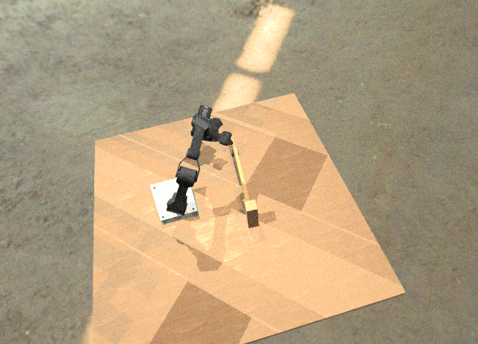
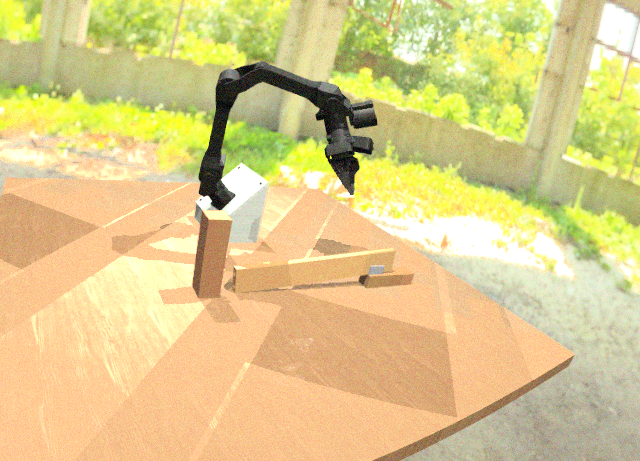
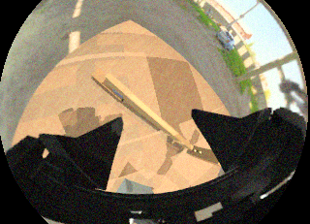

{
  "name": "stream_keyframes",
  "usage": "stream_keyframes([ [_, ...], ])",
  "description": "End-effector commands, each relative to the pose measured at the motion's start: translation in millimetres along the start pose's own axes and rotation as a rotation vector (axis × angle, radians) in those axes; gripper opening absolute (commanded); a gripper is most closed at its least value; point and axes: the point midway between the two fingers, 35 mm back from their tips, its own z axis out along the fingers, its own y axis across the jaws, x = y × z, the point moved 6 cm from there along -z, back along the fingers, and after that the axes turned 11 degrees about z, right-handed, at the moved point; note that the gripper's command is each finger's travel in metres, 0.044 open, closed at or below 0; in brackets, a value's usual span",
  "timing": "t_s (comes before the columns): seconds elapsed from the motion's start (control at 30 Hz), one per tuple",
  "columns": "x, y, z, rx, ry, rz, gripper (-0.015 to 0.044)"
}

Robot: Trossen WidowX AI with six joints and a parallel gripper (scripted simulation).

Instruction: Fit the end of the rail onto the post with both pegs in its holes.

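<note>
On the left we had the post (image 2: 211,253) standing upright on the table (image 2: 361,353), its pegs too small for us to make out. Just right of it lay the rail (image 2: 312,270), near end down on the wood and apart from the post, sloping up to the footboard block (image 2: 387,279) at the right, where the bracket (image 2: 376,269) kept its far end seated. Above the rail's right part we hung our gripper (image 2: 349,183), fingers spread wide and holding nothing, pointed down, we judged, for a grasp from above.
</note>
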Motion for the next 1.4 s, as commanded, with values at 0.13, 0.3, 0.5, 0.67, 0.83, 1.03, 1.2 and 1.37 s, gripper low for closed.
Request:
stream_keyframes([
  [0.13,28,-77,74,-0.134,0.257,-0.34,0.044],
  [0.3,51,-110,104,-0.237,0.345,-0.487,0.044],
  [0.5,84,-147,134,-0.39,0.417,-0.649,0.044],
  [0.67,100,-160,145,-0.458,0.434,-0.709,0.044],
  [0.83,102,-161,144,-0.458,0.434,-0.709,0.044],
  [1.03,102,-161,145,-0.458,0.434,-0.709,0.044],
  [1.2,106,-159,151,-0.458,0.434,-0.709,0.044],
  [1.37,110,-157,158,-0.458,0.433,-0.709,0.044],
])
